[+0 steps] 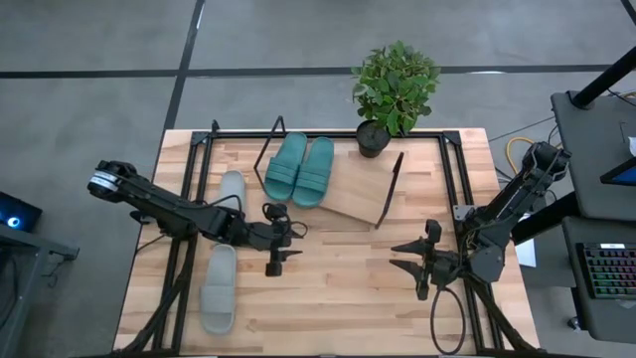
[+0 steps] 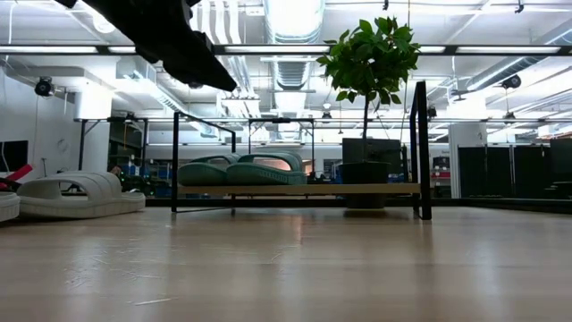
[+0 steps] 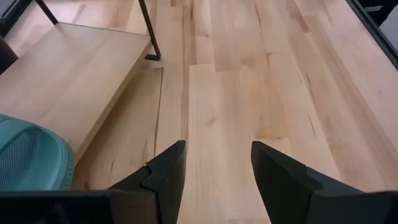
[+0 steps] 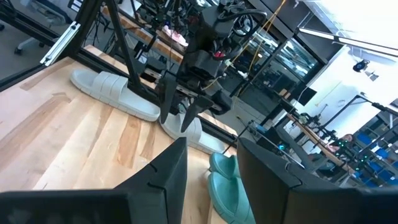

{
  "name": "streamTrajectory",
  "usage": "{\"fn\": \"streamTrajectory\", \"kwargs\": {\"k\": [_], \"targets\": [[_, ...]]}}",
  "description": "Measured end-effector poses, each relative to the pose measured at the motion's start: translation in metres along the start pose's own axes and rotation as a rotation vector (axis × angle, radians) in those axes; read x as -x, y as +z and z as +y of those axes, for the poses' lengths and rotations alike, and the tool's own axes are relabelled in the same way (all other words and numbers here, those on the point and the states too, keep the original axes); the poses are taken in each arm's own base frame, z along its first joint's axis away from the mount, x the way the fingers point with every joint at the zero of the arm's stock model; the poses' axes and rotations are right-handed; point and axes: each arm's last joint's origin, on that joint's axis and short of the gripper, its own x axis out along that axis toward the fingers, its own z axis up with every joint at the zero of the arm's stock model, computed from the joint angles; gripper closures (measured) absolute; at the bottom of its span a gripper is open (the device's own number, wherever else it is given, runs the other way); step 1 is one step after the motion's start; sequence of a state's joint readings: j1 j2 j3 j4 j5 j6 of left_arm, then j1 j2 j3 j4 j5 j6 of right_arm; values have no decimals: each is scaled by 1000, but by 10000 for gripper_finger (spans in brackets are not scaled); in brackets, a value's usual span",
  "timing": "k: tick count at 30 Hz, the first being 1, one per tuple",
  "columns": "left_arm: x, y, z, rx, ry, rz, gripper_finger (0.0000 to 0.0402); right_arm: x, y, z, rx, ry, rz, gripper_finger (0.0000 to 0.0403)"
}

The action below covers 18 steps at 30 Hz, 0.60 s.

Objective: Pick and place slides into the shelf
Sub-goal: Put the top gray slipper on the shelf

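Observation:
Two teal slides (image 1: 299,169) lie side by side, soles down, on the left part of the slanted wooden shelf (image 1: 358,189); in the low view they (image 2: 241,170) sit on the board (image 2: 357,189). Two grey slides rest soles down on the table at the left, one (image 1: 232,189) beside the shelf and one (image 1: 219,288) nearer the front edge. My left gripper (image 1: 288,239) hovers open in front of the shelf, nothing between its fingers (image 3: 217,149). My right gripper (image 1: 397,257) waits open at the right, also with nothing in it (image 4: 211,146).
A potted plant (image 1: 396,89) stands at the table's far edge behind the shelf's right end. Black metal rails (image 1: 452,189) run along the table's sides. Bare tabletop (image 1: 348,298) lies between the two grippers and in front of the shelf.

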State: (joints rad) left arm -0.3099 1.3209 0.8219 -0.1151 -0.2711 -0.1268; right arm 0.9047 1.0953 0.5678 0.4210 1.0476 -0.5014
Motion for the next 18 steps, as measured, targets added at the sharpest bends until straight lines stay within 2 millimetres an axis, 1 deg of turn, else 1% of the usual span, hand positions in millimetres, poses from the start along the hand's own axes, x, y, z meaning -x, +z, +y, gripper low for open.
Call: {"fn": "streamTrajectory", "kwargs": {"k": [3, 6, 8, 12, 18], "targets": [[2, -1, 1, -4, 1, 12, 235, 0, 0, 0, 2, 0, 1, 271], [7, -6, 3, -21, 16, 75, 235, 0, 0, 0, 5, 1, 2, 271], [12, -13, 6, -17, 44, 149, 235, 0, 0, 0, 5, 2, 3, 271], [21, -26, 16, 80, 98, 286, 235, 0, -1, 1, 13, 3, 6, 271], [36, -33, 28, 213, 153, 362, 235, 0, -1, 1, 16, 4, 8, 271]]}}
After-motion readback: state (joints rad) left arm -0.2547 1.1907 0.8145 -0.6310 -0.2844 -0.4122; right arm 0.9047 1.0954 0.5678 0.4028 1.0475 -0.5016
